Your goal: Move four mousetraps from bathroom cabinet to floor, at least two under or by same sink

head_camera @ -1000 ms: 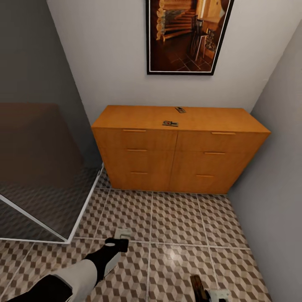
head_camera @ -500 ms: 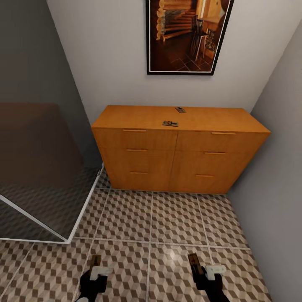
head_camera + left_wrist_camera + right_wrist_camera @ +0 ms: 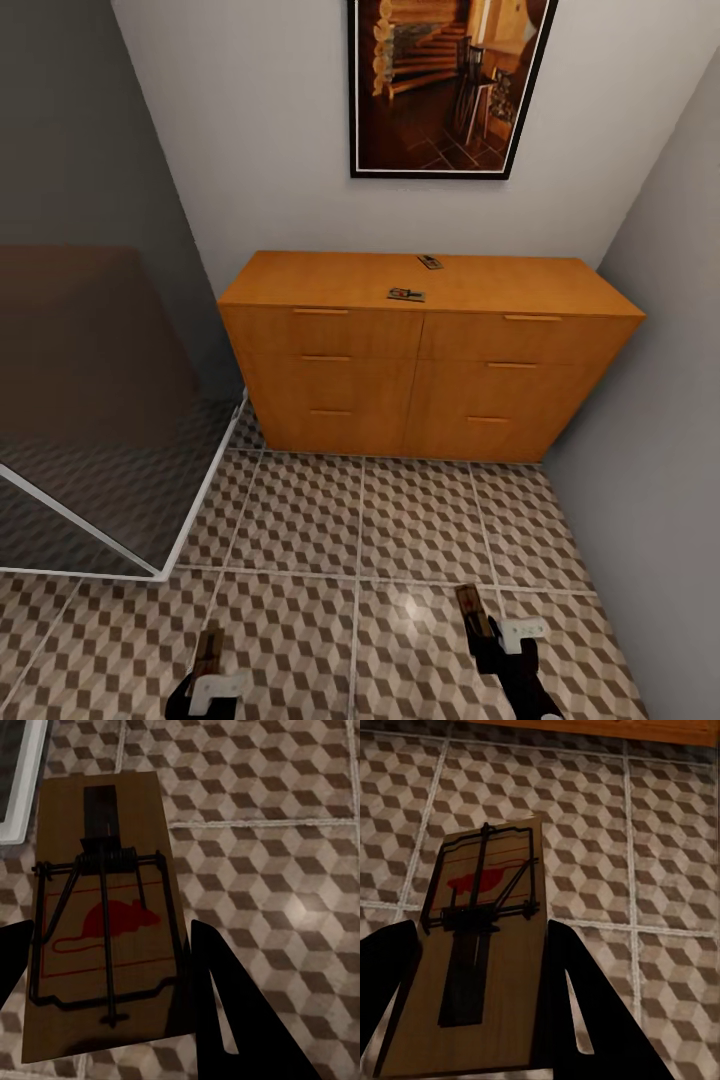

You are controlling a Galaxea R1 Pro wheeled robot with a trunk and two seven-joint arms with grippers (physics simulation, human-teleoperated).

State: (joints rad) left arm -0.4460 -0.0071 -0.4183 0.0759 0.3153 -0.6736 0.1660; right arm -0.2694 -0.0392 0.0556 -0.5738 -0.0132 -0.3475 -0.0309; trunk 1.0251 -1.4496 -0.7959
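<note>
Each gripper holds one mousetrap above the tiled floor. The left gripper has its jaws closed on a trap, and the right gripper has its jaws closed on another trap. Two more traps lie apart on the cabinet top.

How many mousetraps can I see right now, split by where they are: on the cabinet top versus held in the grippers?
On the cabinet top: 2, front mousetrap, back mousetrap
Held in grippers: 2, left gripper's mousetrap, right gripper's mousetrap
Total: 4
</note>
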